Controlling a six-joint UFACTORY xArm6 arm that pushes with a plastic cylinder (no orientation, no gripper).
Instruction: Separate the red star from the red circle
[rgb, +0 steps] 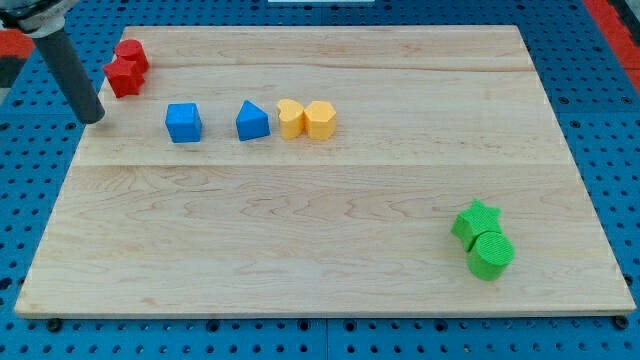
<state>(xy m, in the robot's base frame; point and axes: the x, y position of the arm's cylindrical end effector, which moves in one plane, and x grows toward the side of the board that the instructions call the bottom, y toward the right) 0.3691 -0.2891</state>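
Note:
Two red blocks sit touching at the board's top left corner: the red circle (132, 54) above and the red star (122, 77) just below it, though their shapes are hard to tell apart. My tip (93, 118) rests on the board just below and left of the red star, a short gap away, not touching it. The dark rod rises from the tip toward the view's top left.
A blue cube (183, 122) and a blue triangular block (252, 121) lie right of my tip. Two yellow blocks (306, 119) touch each other beside them. A green star (476, 220) and a green cylinder (490, 254) sit together at the lower right. The wooden board (330, 230) lies on a blue perforated table.

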